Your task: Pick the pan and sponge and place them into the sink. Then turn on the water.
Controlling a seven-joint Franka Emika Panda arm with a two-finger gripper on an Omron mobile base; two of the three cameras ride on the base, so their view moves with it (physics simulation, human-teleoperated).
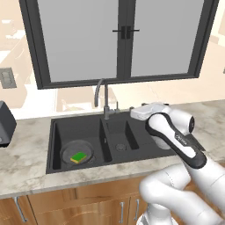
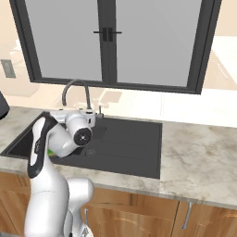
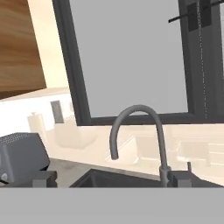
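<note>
Sink: we see the black sink (image 1: 88, 127) set into the marbled desk (image 1: 26, 154) below the window (image 1: 118, 39).
Pan: the pan (image 1: 70, 151) lies in the sink's large basin, toward its front.
Sponge: the sponge (image 1: 79, 157) rests inside the pan, green face up.
Faucet: the grey gooseneck faucet (image 1: 100, 94) stands at the sink's back edge, between the two basins; we see no stream under its spout.
Gripper: our gripper (image 3: 113, 180) hangs above the sink, just in front of the faucet — its fingertips (image 3: 43, 178) stand spread wide, and nothing is between them.
Toaster: a grey toaster (image 3: 19, 155) sits on the desk beside the sink's large basin.
</note>
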